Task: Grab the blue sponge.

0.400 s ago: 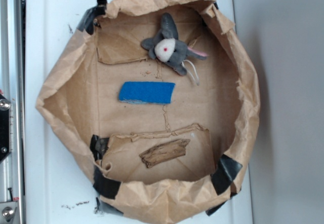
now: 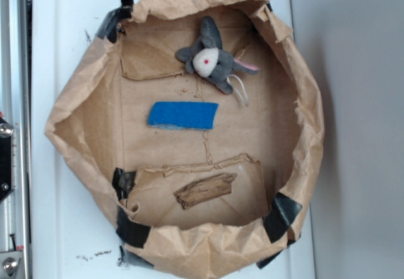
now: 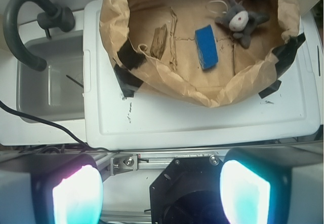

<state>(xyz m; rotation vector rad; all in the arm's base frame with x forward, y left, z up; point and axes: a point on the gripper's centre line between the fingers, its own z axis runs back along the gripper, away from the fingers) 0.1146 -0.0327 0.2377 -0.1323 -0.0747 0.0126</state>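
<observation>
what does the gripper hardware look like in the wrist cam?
Only the wrist view shows it. The gripper has two broad, rounded finger pads at the bottom corners, glowing whitish cyan, the left one tinged pink at its upper edge, each on a dark backing. Between them sits a black mount, below a silver bracket with screws. No markings visible.

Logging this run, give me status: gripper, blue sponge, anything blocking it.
Gripper open, far from the bag. Blue sponge flat on the bag floor, untouched. Plush toy and wood piece apart; nothing blocking.
</observation>
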